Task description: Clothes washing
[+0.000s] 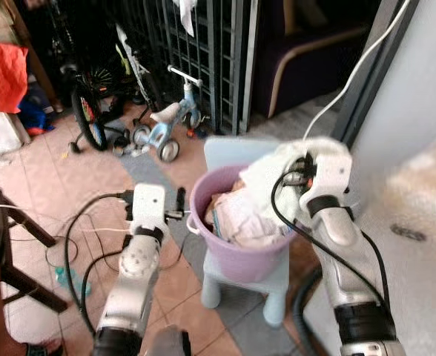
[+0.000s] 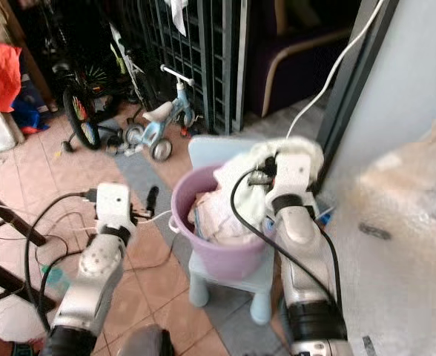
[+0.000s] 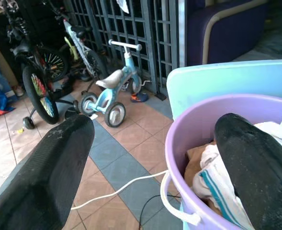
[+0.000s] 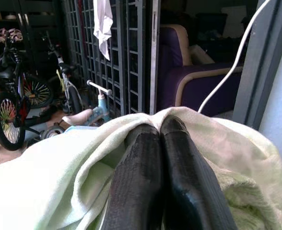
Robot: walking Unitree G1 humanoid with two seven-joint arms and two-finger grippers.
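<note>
Right gripper point(image 4: 160, 143) pinching pale towel point(image 4: 59, 182), tiled floor point(image 1: 47, 185)

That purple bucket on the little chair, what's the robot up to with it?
The purple bucket of laundry sits on a small blue chair. The right gripper is shut on a pale yellow-green cloth at the top of the pile. The left gripper is open at the bucket's rim, one finger outside, one over the clothes.

Daylit and fairly sharp; right wall glares, far background dim
</note>
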